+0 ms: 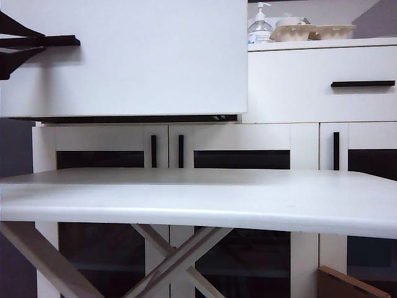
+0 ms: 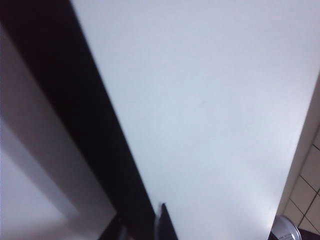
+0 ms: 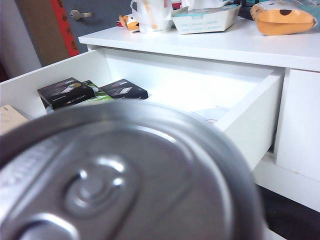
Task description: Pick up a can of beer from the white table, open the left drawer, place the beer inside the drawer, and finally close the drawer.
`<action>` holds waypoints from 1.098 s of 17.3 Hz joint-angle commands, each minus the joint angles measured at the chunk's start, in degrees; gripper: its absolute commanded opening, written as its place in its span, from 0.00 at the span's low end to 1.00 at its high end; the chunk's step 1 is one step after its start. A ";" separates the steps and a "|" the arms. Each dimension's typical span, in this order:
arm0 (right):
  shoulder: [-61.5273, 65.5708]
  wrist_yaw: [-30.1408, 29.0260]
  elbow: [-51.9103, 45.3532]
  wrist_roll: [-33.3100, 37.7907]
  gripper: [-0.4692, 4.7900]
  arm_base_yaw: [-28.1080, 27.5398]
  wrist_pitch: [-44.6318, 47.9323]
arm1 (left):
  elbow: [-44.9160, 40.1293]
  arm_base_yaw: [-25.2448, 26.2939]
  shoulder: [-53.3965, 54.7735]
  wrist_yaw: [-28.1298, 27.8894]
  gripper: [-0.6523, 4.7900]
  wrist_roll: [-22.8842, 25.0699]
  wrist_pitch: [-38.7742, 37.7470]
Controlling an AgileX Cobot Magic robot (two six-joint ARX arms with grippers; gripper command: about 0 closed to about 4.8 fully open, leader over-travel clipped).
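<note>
— Left pincer (image 1: 25, 42) is squeezing nearly shut, right at the black handle (image 1: 59, 40) of the left drawer (image 1: 124, 56). That drawer is sticking out, open, behind the white table (image 1: 198, 205).
— What is its own camera showing?
— Mostly the drawer's white front and black handle, and two dark fingertips (image 2: 165, 222).
— And the right pincer?
— Its fingers are hiding. It is holding the can of beer (image 3: 115, 180) up near the open drawer, where little black boxes (image 3: 67, 92) are lying.
</note>
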 commanded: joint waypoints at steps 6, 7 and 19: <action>-0.85 0.07 0.70 0.20 0.08 0.11 4.00 | -0.85 0.50 -0.31 -1.90 1.00 1.42 1.31; -0.85 0.09 0.70 0.20 0.08 0.11 4.00 | -0.87 0.50 -0.28 -1.84 1.00 1.31 1.29; -0.83 0.11 2.84 0.22 0.08 0.11 6.16 | -0.85 0.48 -4.79 18.91 1.00 1.40 1.44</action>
